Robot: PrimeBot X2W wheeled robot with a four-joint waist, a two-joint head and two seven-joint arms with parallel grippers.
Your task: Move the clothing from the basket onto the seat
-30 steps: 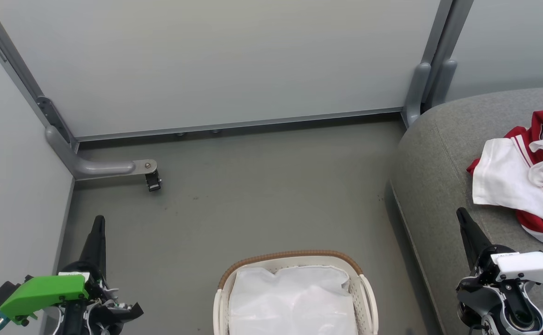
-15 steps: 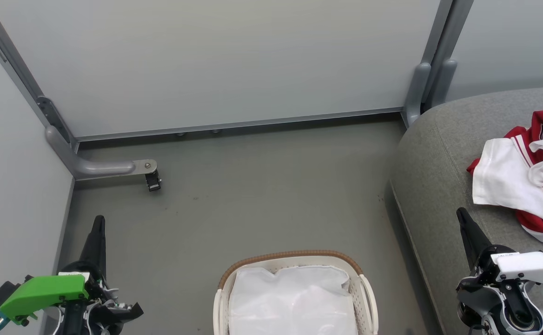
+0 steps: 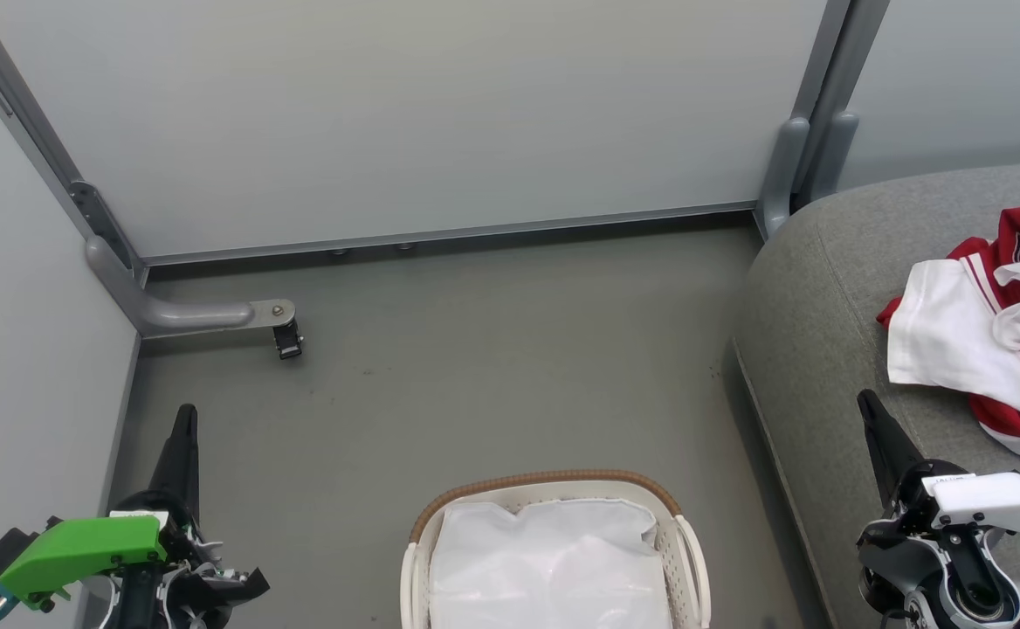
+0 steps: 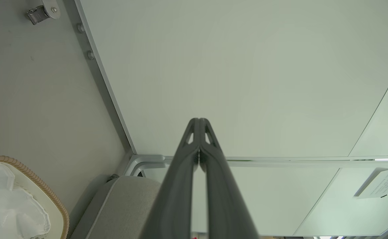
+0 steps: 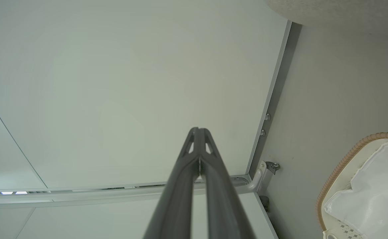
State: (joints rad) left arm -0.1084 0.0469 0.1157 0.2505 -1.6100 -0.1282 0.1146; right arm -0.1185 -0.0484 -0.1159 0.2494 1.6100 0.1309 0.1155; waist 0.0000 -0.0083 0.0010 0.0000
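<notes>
— Where does the clothing (image 3: 982,341) lie?

— On the seat (image 3: 824,297), at the right of the head view. It is a crumpled red and white heap with a white panel and red-striped trim uppermost, cut off by the picture's right edge.

— And the basket (image 3: 554,477)?

— It stands on the grey floor (image 3: 475,376) at the bottom middle, near the seat's front edge and well apart from the clothing. A plain white sheet (image 3: 554,559) lies inside it.

— What does the left gripper (image 3: 185,412) do?

— It hangs at the lower left over the floor, close to the side wall. Its wrist view shows the two dark fingers (image 4: 179,192) pressed together at the tips, clenched on nothing.

— The right gripper (image 3: 864,398)?

— It is at the lower right, over the front part of the seat, near the clothing's nearest edge but not touching it. In its own wrist view the fingers (image 5: 177,199) meet tip to tip in the same way, empty.

— Behind all this?

— A pale partition panel (image 3: 405,122) in a grey frame, with a small caster foot (image 3: 287,339) on the floor at the left.
</notes>
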